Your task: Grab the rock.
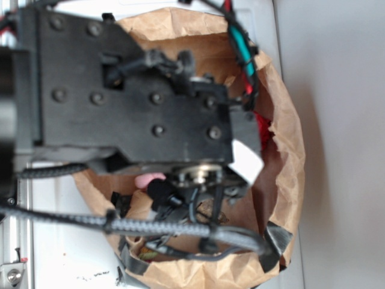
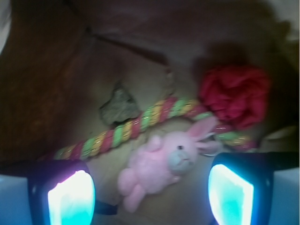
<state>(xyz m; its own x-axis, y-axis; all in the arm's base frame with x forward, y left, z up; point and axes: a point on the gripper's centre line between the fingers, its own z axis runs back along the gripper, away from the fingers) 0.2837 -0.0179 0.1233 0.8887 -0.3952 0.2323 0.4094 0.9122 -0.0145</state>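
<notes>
Rock (image 2: pixel 119 106) lies beside a striped rope (image 2: pixel 136 125), the wide-open, empty claw (image 2: pixel 151 194) hovering over a pink bunny (image 2: pixel 161 161).

The arm (image 1: pixel 126 90) is blocky matte black plate studded with round screws, trailing braided grey and black cables (image 1: pixel 120 226); the end effector (image 2: pixel 150 192) has glowing cyan-white pads (image 2: pixel 70 199).

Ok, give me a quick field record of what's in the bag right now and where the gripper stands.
container: brown paper bag
target: rock, on the bag floor, just above the rope
rope: striped rope toy, running diagonally
bunny: pink plush bunny, below the rope, between the fingers
ball: red fabric ball, right of the rock
gripper: gripper open, above the bunny, holding nothing
</notes>
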